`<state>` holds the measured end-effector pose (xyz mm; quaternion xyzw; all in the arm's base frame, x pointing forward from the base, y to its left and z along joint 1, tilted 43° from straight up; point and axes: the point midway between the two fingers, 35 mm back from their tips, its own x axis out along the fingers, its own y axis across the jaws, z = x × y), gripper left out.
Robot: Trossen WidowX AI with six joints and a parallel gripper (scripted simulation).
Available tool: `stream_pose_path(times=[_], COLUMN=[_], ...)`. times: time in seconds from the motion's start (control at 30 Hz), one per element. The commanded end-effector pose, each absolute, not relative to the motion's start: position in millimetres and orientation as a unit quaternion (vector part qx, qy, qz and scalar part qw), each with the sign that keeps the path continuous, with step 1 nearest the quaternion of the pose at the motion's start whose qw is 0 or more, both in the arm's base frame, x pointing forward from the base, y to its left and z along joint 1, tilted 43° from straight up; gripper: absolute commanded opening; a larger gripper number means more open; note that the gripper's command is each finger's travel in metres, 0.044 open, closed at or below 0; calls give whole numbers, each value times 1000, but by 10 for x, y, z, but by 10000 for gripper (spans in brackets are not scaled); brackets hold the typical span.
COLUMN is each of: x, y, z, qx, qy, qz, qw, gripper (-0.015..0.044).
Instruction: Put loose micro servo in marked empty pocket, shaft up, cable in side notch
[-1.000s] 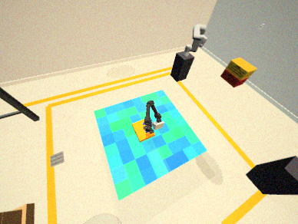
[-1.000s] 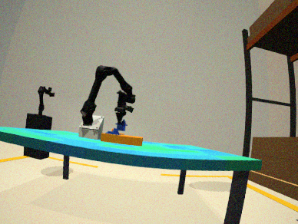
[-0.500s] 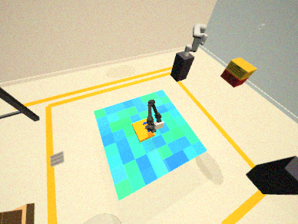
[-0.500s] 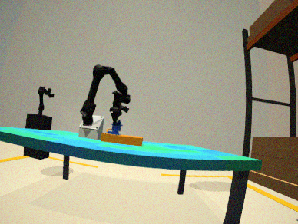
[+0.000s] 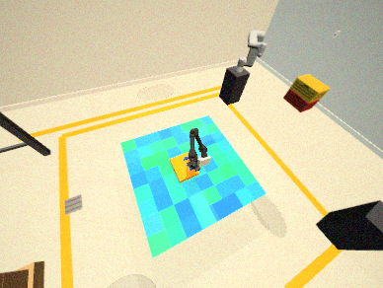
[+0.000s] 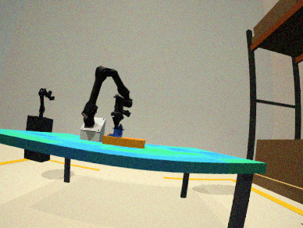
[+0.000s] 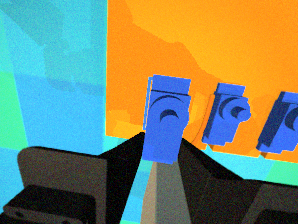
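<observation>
Gripper (image 7: 159, 165) is clamping the loose micro servo (image 7: 167, 117) — the two dark fingers are pinching the blue body from either side at its lower end, with the rest of the servo sticking out past the fingertips.

In the wrist view the servo is hanging over the orange deck (image 7: 200, 45), near the deck's left edge where it meets the blue-green table top (image 7: 55, 75). It is casting a shadow on the deck, so it is sitting above the surface, not touching it. A darker curved mark is showing on the servo's face; can't tell whether that is the shaft. Cable not resolvable.

Two more blue servos are sitting in the deck to the right of the held one: a seated servo (image 7: 227, 117) just beside it and another servo (image 7: 280, 122) at the frame edge. The marked pocket itself is not distinguishable here.

Exterior view: the arm (image 6: 105, 94) is arching up from its white base (image 6: 93, 132) and pointing the gripper (image 6: 118, 124) straight down, with the blue servo (image 6: 118, 130) just above the deck (image 6: 124, 141).

Top view: arm (image 5: 195, 145) is standing over the orange deck (image 5: 184, 170) on the checkered table (image 5: 168, 217) — too small for detail.

No readable writing, brands or labels anywhere; the red-and-yellow box (image 5: 306, 92) is showing dark lines too blurred to read
</observation>
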<state>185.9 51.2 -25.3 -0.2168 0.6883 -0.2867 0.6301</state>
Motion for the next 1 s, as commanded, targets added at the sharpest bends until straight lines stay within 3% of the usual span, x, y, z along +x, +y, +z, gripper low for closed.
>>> stream_pose_path(times=[0.0,0.97], x=[1862,1845], y=[505,397], z=[-257,-375], qx=[-220,-220], qy=[688,688], qz=[-285,-285], qw=[630,630], gripper=[0,0])
